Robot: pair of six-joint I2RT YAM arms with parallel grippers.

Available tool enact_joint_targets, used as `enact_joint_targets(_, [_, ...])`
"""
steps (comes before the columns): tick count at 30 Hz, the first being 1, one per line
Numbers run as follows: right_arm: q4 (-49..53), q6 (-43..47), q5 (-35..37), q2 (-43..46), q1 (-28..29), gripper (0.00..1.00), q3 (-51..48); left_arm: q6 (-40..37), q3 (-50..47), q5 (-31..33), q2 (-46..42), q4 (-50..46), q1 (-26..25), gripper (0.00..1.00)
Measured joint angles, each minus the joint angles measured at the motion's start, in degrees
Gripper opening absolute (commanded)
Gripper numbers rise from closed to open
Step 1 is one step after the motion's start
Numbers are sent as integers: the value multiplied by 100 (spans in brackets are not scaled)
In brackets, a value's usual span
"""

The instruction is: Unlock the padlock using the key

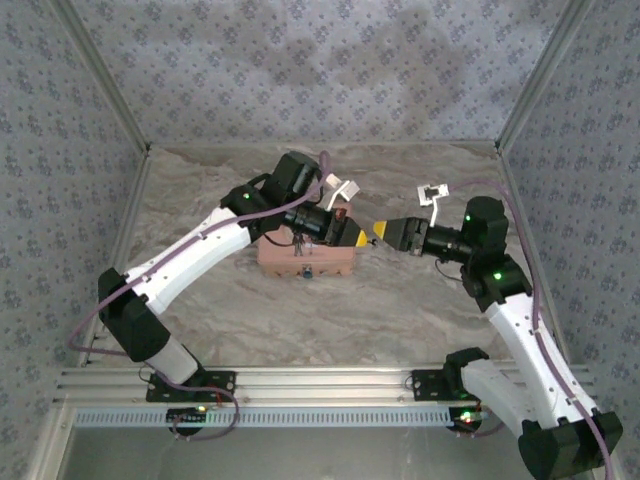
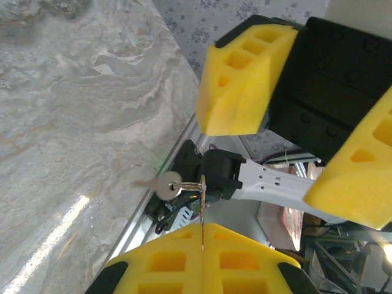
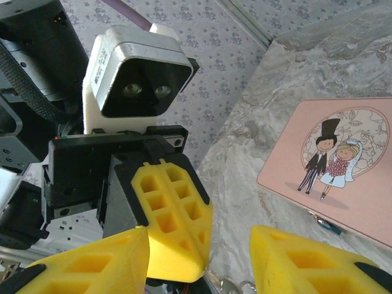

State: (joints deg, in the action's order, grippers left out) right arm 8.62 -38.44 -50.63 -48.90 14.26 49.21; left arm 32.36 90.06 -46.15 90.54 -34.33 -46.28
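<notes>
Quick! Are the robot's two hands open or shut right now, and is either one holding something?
Left gripper: shut on the key.
Right gripper: open, holding nothing.

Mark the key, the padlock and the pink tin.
key point(image 2: 164, 186): left wrist view, round silver head.
padlock point(image 3: 329, 225): right wrist view, dark body at the tin's edge.
pink tin point(image 3: 367, 205): right wrist view, bare pink lid.
</notes>
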Motion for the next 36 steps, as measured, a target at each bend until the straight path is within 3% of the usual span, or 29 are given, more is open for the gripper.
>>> enact_joint_targets(17, [9, 31, -450, 61, 4, 45, -170, 0, 2, -103, -13, 155, 4, 0])
enact_joint_targets(36, [83, 114, -625, 111, -46, 4, -212, 0, 2, -146, -129, 280, 55, 0])
